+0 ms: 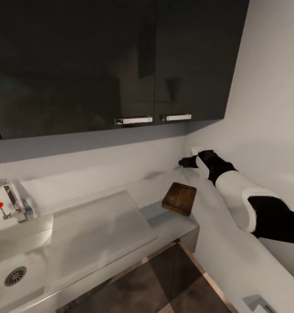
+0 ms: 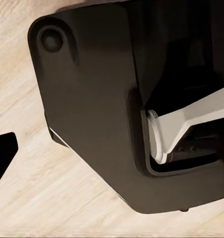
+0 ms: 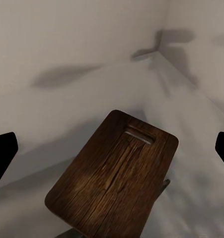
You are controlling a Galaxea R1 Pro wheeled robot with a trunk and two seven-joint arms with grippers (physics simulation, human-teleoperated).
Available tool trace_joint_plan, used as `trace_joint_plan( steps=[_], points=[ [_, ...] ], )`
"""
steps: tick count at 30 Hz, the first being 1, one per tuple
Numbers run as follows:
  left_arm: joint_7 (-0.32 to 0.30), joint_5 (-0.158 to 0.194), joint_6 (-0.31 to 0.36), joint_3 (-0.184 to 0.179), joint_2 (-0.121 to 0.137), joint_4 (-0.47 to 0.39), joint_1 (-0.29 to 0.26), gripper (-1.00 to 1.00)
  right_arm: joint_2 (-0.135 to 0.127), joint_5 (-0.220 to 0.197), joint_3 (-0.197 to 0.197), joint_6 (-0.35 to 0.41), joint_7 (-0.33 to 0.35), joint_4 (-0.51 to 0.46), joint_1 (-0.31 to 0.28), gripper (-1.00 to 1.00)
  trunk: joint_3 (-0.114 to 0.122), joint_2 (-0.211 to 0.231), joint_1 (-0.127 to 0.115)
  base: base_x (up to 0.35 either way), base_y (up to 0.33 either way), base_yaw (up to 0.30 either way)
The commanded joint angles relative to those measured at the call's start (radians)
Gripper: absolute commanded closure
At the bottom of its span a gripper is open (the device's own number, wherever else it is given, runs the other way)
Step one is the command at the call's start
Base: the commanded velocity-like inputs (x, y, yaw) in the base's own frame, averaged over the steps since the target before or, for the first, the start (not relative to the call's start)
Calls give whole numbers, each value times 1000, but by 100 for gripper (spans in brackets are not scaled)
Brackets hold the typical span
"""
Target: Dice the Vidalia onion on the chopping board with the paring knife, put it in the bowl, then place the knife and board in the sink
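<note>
Sink cut off; chopping board lying on countertop.

Head camera high over the countertop, sharing the chopping board with the close right wrist camera.

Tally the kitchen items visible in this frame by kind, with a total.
Chopping board: 1
Sink: 1
Tap: 1
Cabinet door handles: 2
Total: 5
</note>
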Motion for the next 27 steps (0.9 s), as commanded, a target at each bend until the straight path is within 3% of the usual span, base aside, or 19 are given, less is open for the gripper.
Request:
trace_joint_plan(
  steps=[1,5,8,27],
  points=[
    [0,12,6,-2,1,3,0,-100,0,7,-1,6,4,-2,-1,-100,-2,-2,1,0,0,0],
    [0,54,5,-1,1,31,0,-100,1,6,0,6,4,-1,0,-100,-2,-2,1,0,0,0],
    [0,61,5,0,1,36,0,-100,1,7,0,6,4,-1,1,-100,-2,-2,1,0,0,0],
    [0,65,5,1,-3,80,0,-100,-1,8,-1,6,4,32,2,-100,-2,-2,1,101,29,0]
  ],
)
